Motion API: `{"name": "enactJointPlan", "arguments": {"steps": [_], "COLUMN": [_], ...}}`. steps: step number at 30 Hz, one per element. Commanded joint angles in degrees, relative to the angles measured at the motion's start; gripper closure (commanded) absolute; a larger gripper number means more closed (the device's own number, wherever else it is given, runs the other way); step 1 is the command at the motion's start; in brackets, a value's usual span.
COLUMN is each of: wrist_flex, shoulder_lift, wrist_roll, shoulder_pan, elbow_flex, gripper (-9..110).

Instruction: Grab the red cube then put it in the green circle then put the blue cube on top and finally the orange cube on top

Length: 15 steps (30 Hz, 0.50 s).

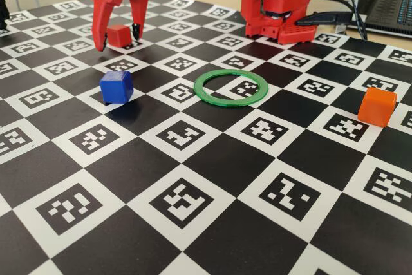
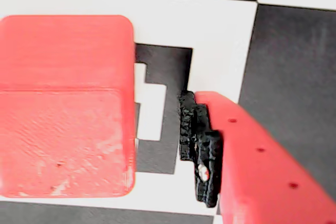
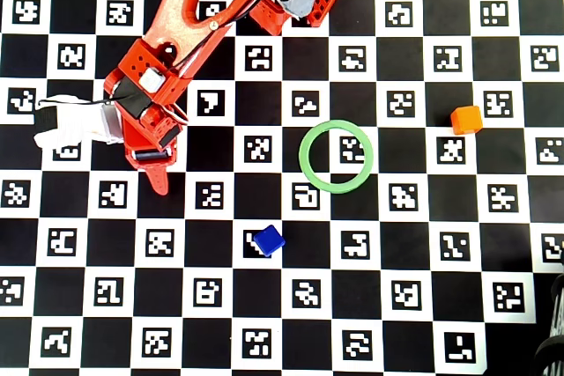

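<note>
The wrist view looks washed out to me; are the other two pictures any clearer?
Yes. The wrist view is overexposed and soft, bleaching the red cube to pink; the fixed view is sharp, with a soft shadow by the blue cube; the overhead view is evenly lit, the green circle crisp.

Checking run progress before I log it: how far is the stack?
Done: nothing; the green circle is empty. In hand: the open tool straddles the red cube, a finger not yet touching it. Left: place red, then the blue cube, then the orange cube.
</note>
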Motion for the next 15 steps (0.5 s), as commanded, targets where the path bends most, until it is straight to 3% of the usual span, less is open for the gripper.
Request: {"name": "enactJointPlan", "arguments": {"steps": [1,15], "wrist_flex": [-1.05,-2.90], "shoulder_lift": [0.62,0.18], "wrist_roll": [0.18,0.97], "shoulder_pan": [0.53,0.79], "elbow_flex": [-4.92,-5.54], "gripper": [58,57]}}
